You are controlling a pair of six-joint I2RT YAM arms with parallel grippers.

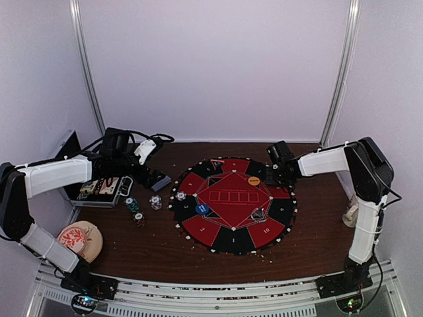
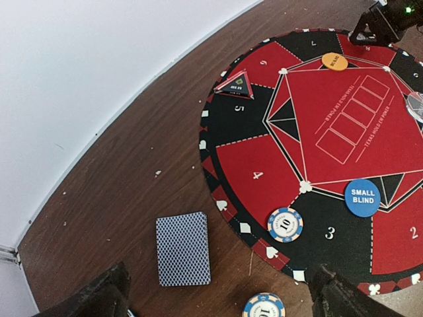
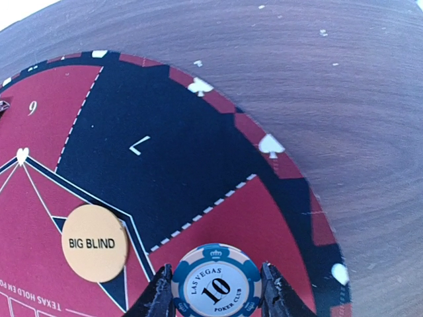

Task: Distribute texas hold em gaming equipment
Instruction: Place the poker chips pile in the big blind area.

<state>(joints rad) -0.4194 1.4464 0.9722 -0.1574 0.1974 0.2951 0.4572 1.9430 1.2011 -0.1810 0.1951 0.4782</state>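
Brown wooden table [image 1: 310,238]: carries everything.

Large round red-and-black mat [image 1: 231,191]: centre of the top view, with numbered seat wedges round its rim.

Metal case [image 1: 99,190]: mid-left of the top view, off the mat.

Left gripper [image 2: 218,304]: jaws spread wide with nothing between them. It hangs over the table just outside the mat's rim.

Right gripper [image 3: 217,294]: closed on a white-and-blue "10" poker chip [image 3: 215,281], one finger against each side. It is at the bottom of the right wrist view, over a red wedge beside the black "7" wedge. Cannot tell whether the chip touches the mat.

Grey-blue-backed deck of playing cards [image 2: 183,257]: face down on the table, lower left of the left wrist view, near the mat but apart from it.

Orange "BIG BLIND" disc [image 3: 96,242] and blue "SMALL BLIND" disc [image 2: 362,197]: both already on the mat.

Another "10" chip [image 2: 285,224]: on the mat's wedge 3.

Small chip stacks [image 1: 132,205]: on the table between the case and the mat.

Step in hand, by my reading: dealing chips out to the seats, with this one bound for the red wedge.

Next move calls for a short lowering until the chip lies flat inside the wedge. The fingers should then part cleanly so the chip is not dragged along. Cards are undealt.
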